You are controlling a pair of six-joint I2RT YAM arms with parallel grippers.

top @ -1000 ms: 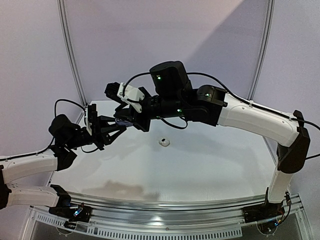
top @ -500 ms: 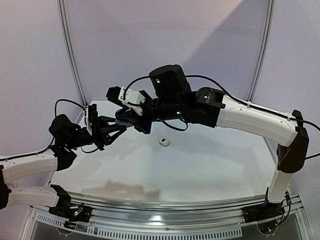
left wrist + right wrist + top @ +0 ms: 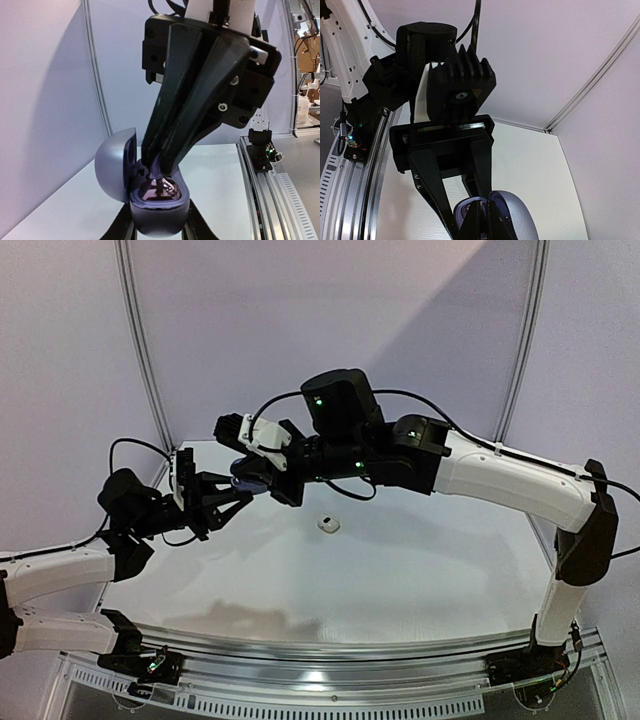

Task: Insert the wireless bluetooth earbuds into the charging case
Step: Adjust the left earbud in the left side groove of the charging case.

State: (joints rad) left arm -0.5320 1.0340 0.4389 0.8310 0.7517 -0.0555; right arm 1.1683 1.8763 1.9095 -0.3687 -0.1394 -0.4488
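Observation:
My left gripper (image 3: 228, 496) is shut on an open grey-lavender charging case (image 3: 241, 481) and holds it above the table's far left. In the left wrist view its fingers (image 3: 121, 226) flank the case body (image 3: 160, 215), and the lid (image 3: 114, 165) stands open on the left. My right gripper (image 3: 255, 476) reaches into the case. Its fingertips (image 3: 159, 172) are pinched together on a dark silvery earbud (image 3: 168, 189) in the case's well. In the right wrist view my right gripper (image 3: 483, 220) is in the case (image 3: 517, 220). A small white object (image 3: 328, 524) lies on the table.
The table (image 3: 400, 570) has a metal rail (image 3: 330, 652) along its near edge. Lavender walls with corner posts (image 3: 140, 340) stand behind. The two arms meet closely over the far left of the table.
My right gripper has shifted slightly down and in towards the open case. The left arm and the case have stayed still.

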